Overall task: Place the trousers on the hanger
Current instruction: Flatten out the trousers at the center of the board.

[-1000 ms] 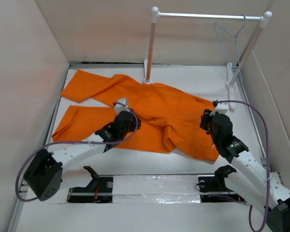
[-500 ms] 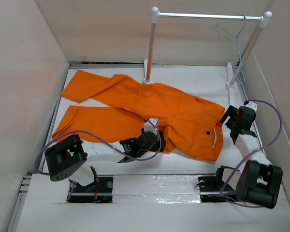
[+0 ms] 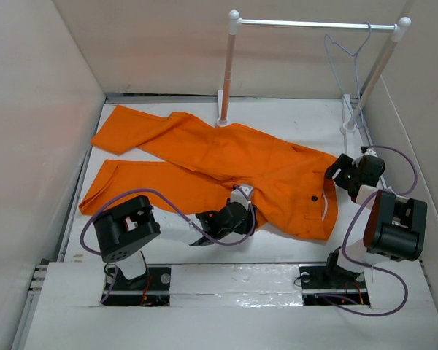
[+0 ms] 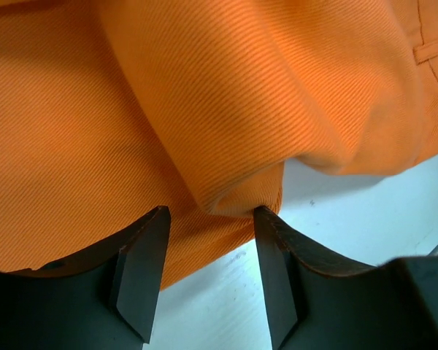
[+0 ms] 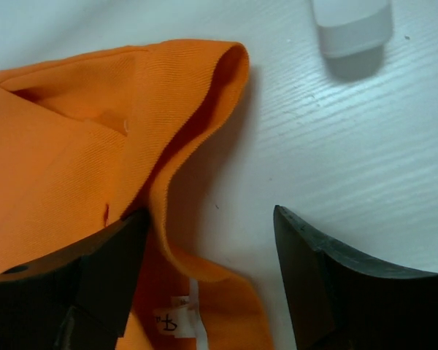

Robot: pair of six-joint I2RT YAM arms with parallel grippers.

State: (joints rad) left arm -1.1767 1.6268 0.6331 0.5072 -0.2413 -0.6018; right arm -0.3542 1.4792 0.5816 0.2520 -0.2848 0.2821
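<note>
**While the trousers lie on the surface — both pairs of fingers spread**

Where the top view is used, the trousers are seen laid flat and unhung. The two legs run to the far left, the waistband sits at the near right, and the dark button faces up. The upper leg passes just in front of the foot of the rail's left post. The hanger hangs by its hook from the crossbar, close to the right post and well apart from the cloth.

Left arm: low over the surface at the near edge of the trousers, below the crotch. In the left wrist view the left fingers stand apart, one to either side of a rolled fold in the near edge of the cloth. The fold lies between the tips, and they are not pressed on it. Whether a tip touches the cloth cannot be told.

Right arm: beside the waistband end, near the foot of the right post. In the right wrist view the right fingers are spread wide — one tip at the cloth, the other over bare surface. The waistband corner is lifted and curled open between them, with nothing pinched. A small white label shows at the inner edge. A pale block stands on the surface beyond the corner.
</note>
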